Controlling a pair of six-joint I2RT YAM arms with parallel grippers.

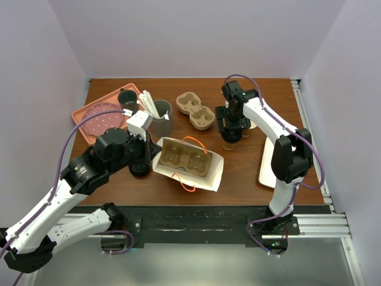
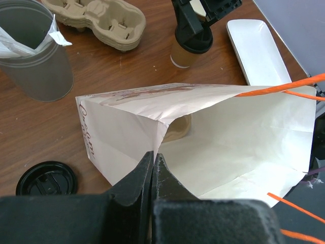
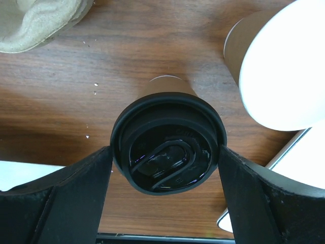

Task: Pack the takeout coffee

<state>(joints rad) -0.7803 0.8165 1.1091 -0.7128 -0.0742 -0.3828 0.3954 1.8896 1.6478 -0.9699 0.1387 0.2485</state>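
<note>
- Top external view is showing the right arm (image 1: 271, 122) reaching over the table's (image 1: 241, 176) far right side, elbow folded, wrist pointing straight down above the takeout coffee (image 1: 230, 140).
- The right gripper (image 3: 165, 152) is straddling the cup's black lid (image 3: 167, 129), fingers spread apart and sitting close beside the rim.
- The coffee is standing upright on the wood, right of the paper bag (image 1: 189, 161).
- The left arm (image 1: 89, 170) is holding the bag up in the air, the left gripper (image 2: 153, 157) pinching together on the bag's near edge.
</note>
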